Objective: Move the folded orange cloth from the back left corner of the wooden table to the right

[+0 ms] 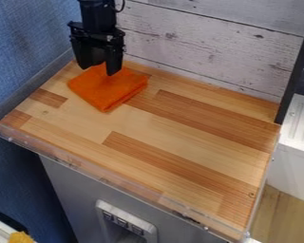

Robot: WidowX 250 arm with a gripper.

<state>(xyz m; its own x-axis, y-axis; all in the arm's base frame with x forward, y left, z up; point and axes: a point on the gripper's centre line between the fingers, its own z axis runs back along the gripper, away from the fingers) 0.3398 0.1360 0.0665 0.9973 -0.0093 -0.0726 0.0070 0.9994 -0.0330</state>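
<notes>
A: Largest first: what do we see?

B: We see the wooden worktop (161,128), then the blue wall (27,33), the whitewashed boards (205,42) and the grey front (72,190) below.

A: And the orange cloth (110,90)?

B: It lies on the worktop's far left part, near the boards, in a compact, seemingly folded patch.

A: Then the black gripper (97,71)?

B: We find it right over the cloth's far side, its fingers set wide apart, with orange showing between them (whether they touch it, we cannot tell).

A: So how far along are we?

B: We'd judge that the gripper is placed at the cloth; no firm grip is evident, and the cloth is not lifted clear.

A: Any labels, smallest of all?

B: We can read none, even on the white panel (122,222) in the grey front.
</notes>
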